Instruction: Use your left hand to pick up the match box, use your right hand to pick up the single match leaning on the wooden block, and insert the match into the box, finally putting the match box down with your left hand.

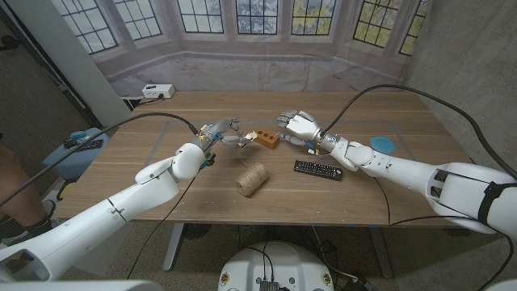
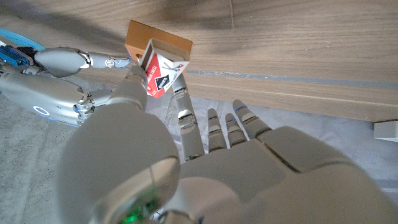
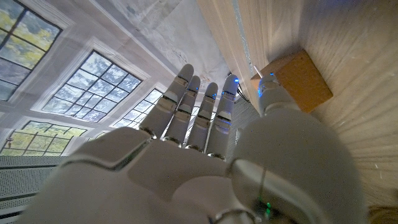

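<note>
Pinching the match box (image 2: 158,73) beside the wooden block (image 1: 267,138), the left robot hand (image 1: 229,132) faces the spread, empty right robot hand (image 1: 296,124).

There is one match box (image 2: 158,73), one wooden block (image 1: 268,138), one ball of twine (image 1: 252,179), one remote control (image 1: 317,170) and one blue disc (image 1: 384,145).

A backdrop printed with windows (image 1: 242,16) runs along the top of the head view, whose edges bow like a fisheye. Shadows on the table (image 1: 161,174) are faint. Wrist views are blurred up close.
</note>
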Robot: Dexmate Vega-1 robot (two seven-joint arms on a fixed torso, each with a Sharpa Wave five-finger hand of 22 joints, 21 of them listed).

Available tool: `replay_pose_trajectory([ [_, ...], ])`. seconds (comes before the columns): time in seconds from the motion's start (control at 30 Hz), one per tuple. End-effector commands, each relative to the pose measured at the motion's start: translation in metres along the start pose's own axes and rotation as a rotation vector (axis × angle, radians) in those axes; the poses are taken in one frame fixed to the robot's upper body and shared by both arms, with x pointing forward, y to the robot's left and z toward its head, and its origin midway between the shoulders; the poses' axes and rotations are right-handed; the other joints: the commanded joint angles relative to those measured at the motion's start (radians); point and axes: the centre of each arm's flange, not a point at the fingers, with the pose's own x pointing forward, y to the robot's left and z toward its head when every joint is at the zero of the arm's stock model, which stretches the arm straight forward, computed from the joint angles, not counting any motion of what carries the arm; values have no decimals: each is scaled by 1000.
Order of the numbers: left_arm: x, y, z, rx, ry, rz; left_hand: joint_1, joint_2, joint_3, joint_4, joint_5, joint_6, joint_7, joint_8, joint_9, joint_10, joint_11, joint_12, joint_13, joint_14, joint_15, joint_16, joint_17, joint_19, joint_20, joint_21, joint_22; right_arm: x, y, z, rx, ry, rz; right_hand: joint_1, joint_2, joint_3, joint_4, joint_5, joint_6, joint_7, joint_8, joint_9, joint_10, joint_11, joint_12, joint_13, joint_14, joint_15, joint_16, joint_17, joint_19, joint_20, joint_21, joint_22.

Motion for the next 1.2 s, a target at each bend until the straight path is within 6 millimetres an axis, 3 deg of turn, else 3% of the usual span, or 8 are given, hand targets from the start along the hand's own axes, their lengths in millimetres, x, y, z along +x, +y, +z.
replay_pose_trajectory([
  [0.03,1,-3,5,-1,0,-4,34,21,-3,-3,7,-1,-3,5,5,1,-3,-3,2,4,1,-3,3,2,-2,-2,2,0,7,-4,4,-5,6,11,2,-7,0,-2,9,-1,0,5,5,-4,-4,5,8,-120,7,6,12,-15,-6,2],
  [1.0,7,-4,6,-1,6,-10,34,23,-7,-2,7,-2,-4,3,6,2,-5,-3,2,6,0,-3,3,3,-1,-1,2,13,17,-5,18,-15,12,18,4,-16,3,-2,14,3,-4,6,8,-3,-8,6,9,-122,8,9,14,-16,-8,2],
  [1.2,7,-5,5,-3,8,-9,35,24,-9,-2,8,9,7,7,6,1,-5,-3,2,7,0,-3,3,3,-1,-1,2,14,15,-4,17,-17,4,20,4,-18,3,-2,14,3,-5,6,10,-2,-9,6,9,-120,8,9,14,-16,-9,2],
])
